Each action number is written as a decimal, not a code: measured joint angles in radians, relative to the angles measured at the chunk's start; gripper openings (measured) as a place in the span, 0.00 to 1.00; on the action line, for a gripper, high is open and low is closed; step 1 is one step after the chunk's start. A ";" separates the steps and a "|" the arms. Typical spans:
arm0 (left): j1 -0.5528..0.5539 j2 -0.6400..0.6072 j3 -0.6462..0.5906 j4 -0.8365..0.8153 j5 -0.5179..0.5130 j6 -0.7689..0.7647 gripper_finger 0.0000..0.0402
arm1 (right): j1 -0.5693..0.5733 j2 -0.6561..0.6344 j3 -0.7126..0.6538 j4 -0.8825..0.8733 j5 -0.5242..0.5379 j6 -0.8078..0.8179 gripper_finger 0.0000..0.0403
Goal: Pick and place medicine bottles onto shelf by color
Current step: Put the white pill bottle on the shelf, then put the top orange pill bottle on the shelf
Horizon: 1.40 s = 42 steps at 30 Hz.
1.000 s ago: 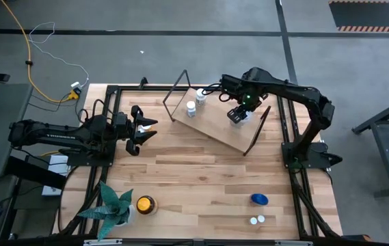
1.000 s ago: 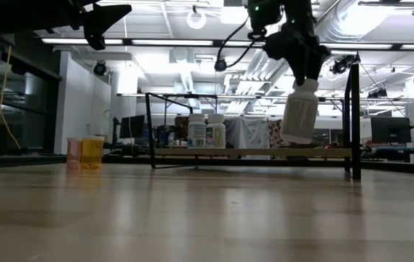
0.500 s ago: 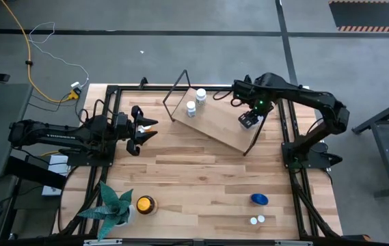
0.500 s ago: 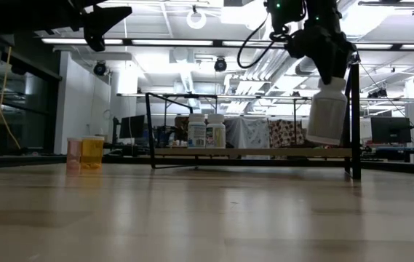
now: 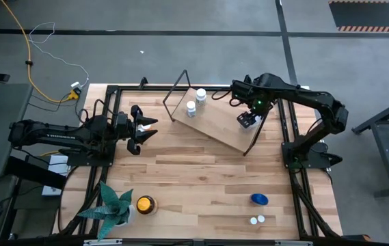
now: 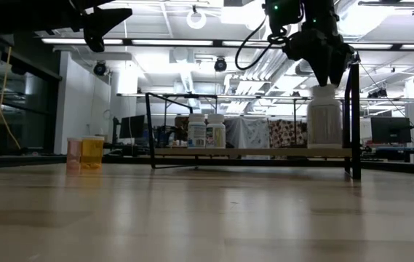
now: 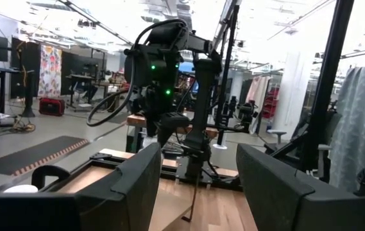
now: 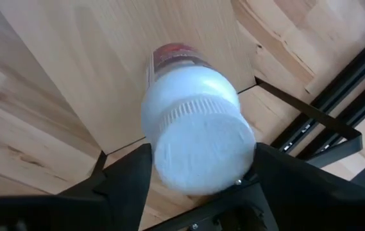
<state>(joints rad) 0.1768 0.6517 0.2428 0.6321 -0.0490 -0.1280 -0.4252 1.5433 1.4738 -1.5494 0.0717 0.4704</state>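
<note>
A white medicine bottle (image 6: 324,120) with a white cap stands upright at the right end of the shelf (image 5: 215,121), a light wood board with dark wire end frames. My right gripper (image 6: 324,73) is above it, opening around its cap; in the high view the right gripper (image 5: 247,120) hides the bottle. Two more white bottles (image 5: 195,102) stand on their bases at the shelf's far left end. My left gripper (image 5: 143,130) is open above the table's left side, touching nothing. My right gripper has let go of the white bottle, its opened fingers still around the ribbed cap (image 8: 201,147), one on each side. The fingers come from above, pointing down. The bottle is upright, and its base (image 6: 324,147) is on the shelf board.
A blue bottle (image 5: 259,199) and two small white-capped ones (image 5: 256,220) sit near the table's near right corner. An amber bottle with a yellow cap (image 5: 145,204) stands beside a green plant (image 5: 112,205) at the near left. The shelf's right wire frame (image 6: 353,116) stands close to the released bottle.
My right gripper carried the white bottle toward the shelf's right end, then came down. The bottle, which hung tilted above the board, now stands upright on it.
</note>
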 joint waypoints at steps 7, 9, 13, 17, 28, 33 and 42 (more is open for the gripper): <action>0.000 0.000 0.000 0.000 0.000 0.000 0.48 | 0.000 0.000 0.000 0.003 0.000 -0.005 0.66; 0.000 0.000 0.000 0.000 0.000 0.000 0.48 | 0.000 0.000 0.000 0.008 0.001 -0.022 0.66; 0.000 0.000 0.000 0.000 0.000 0.000 0.48 | 0.001 0.000 0.000 0.013 0.001 -0.089 0.66; 0.000 0.000 0.000 0.000 0.000 0.000 0.48 | 0.027 -0.027 0.000 0.062 0.001 -0.135 0.66; 0.000 0.000 0.000 -0.008 0.000 0.000 0.48 | 0.272 -0.200 0.000 0.377 0.029 -0.078 0.67; 0.000 0.000 0.000 -0.007 0.000 -0.001 0.48 | 0.462 -0.230 -0.083 0.698 0.164 -0.163 0.67; 0.000 0.000 0.000 -0.022 0.019 -0.001 0.48 | 0.556 -0.227 -0.594 1.566 0.213 -0.338 0.67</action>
<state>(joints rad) 0.1764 0.6514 0.2428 0.6097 -0.0296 -0.1290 0.1306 1.3159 0.8794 0.0165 0.2848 0.1325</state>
